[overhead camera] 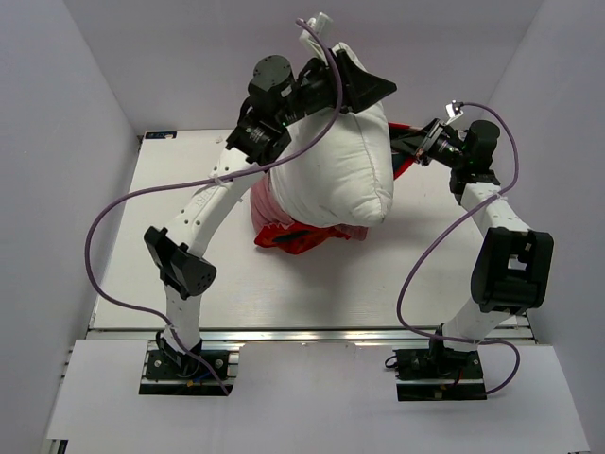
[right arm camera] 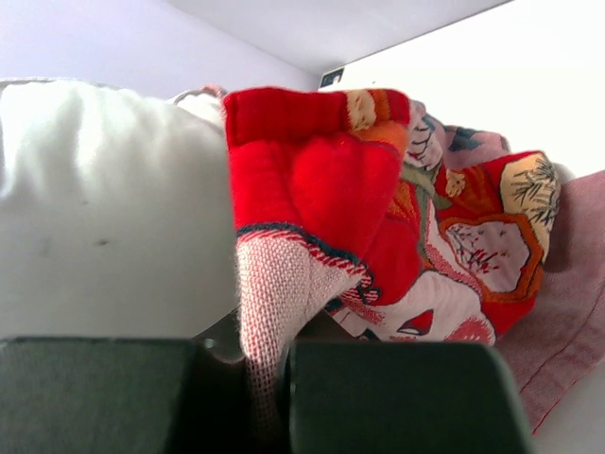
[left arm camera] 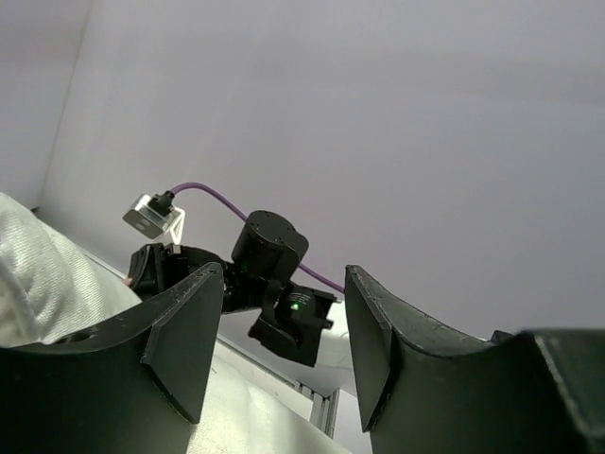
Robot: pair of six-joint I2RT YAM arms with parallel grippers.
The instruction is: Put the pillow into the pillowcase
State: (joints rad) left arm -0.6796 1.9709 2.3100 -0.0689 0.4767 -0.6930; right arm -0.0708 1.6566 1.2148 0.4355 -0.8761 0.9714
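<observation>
The left tool [left arm camera: 281, 284] is released, jaws apart, beside the white pillow [overhead camera: 336, 170]. The right tool [right arm camera: 269, 378] grasps a fold of the red printed pillowcase [right arm camera: 321, 189] over the desk [overhead camera: 284, 284].

A robot lab cell: white table [overhead camera: 312, 284] boxed by plain walls [overhead camera: 66, 142], arms [overhead camera: 203, 213] bolted to rail [overhead camera: 312, 336].

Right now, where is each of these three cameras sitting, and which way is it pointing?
Top external: above and behind the arms, looking down on the table; both arms show whole, with the pillow partly covering the pillowcase.
Left wrist: on the left gripper, facing across at the right arm's wrist and the wall; its open fingers show.
Right wrist: on the right gripper, facing pillow and pillowcase close up; its fingers pinch the pillowcase.
Shared: the pillow shows in all three.
</observation>
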